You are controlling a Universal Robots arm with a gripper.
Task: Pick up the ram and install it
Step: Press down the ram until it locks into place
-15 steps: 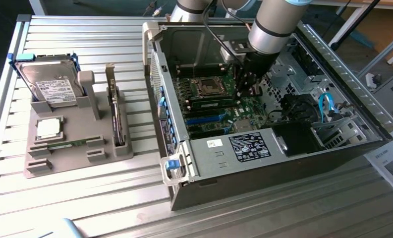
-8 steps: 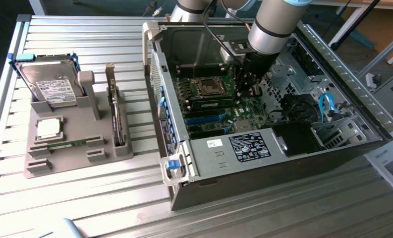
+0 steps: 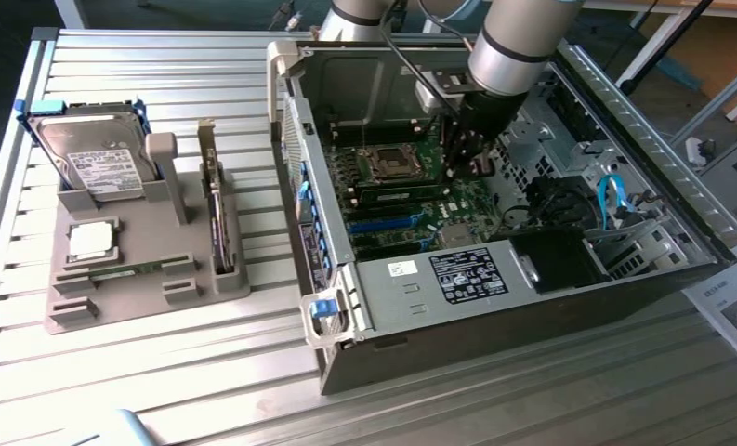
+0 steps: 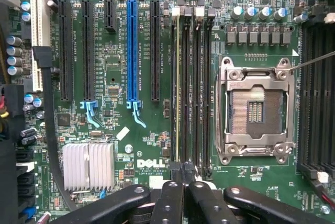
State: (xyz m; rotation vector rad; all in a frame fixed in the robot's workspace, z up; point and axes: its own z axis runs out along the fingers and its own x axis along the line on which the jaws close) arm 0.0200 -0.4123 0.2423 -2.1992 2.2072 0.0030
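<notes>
Ram (image 4: pixel 178 93) is what I take the thin pale-green edge to be, standing on edge in one of the long black memory slots (image 4: pixel 205 88) on the motherboard (image 4: pixel 115 77), the slot farthest from the processor socket (image 4: pixel 256 110) and nearest the expansion slots. From the wrist view it runs the whole length of that slot, and I cannot tell whether it is pushed fully home. The gripper (image 4: pixel 183 176) is right at one end of that bank of slots, its two black fingers (image 4: pixel 168 198) pressed together with no gap between the tips; the tips sit at the slot ends just beside the stick, and I cannot say for sure that they touch it. Nothing is pinched between them. Beside the memory bank the socket is bare metal with its frame down but one lever standing up unlatched, and on the other side stands a blue expansion slot (image 4: pixel 132 51) among black ones, with a ribbed silver heatsink (image 4: pixel 88 165) near the gripper. In the exterior view the arm (image 3: pixel 517 46) reaches down into the open computer case (image 3: pixel 467 307), which lies on its side on the slatted metal table (image 3: pixel 157 74). Well apart, toward the exterior view's left, a grey holder (image 3: pixel 108 311) carries the hard drive (image 3: pixel 96 163) and the square silver processor chip (image 3: pixel 92 242).
</notes>
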